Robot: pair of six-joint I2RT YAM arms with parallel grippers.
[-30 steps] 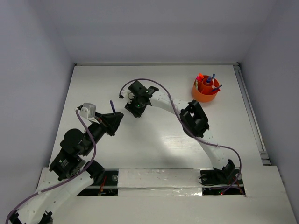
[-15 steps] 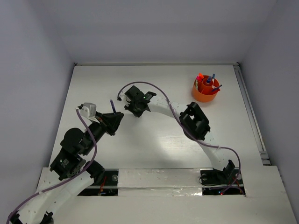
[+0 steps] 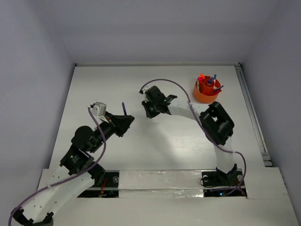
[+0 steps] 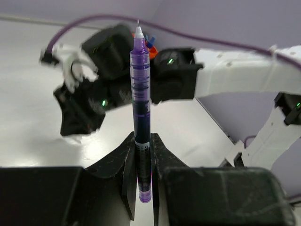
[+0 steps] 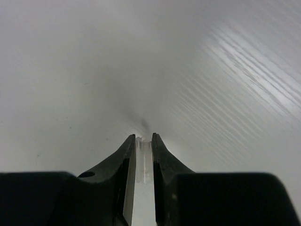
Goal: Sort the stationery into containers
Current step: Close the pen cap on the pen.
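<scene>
Left gripper (image 4: 142, 139) clamps 1 purple pen (image 4: 140, 94) upright; right gripper (image 5: 143, 139) pinches a clear sliver (image 5: 143, 157), perhaps its cap. Next: pen into the orange cup (image 3: 204, 98), upper right.

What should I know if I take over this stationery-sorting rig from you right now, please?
Left claw: shut on a purple pen, held off the table, tip pointing outward.
Right claw: closed on a pale clear piece, possibly a cap; it hangs low over bare table, close to the left one.
Orange cup: far right of the table, already holding several pens and markers.
Done: no loose stationery visible on the table.
Left: the purple pen goes into the cup, probably the clear piece too.
</scene>
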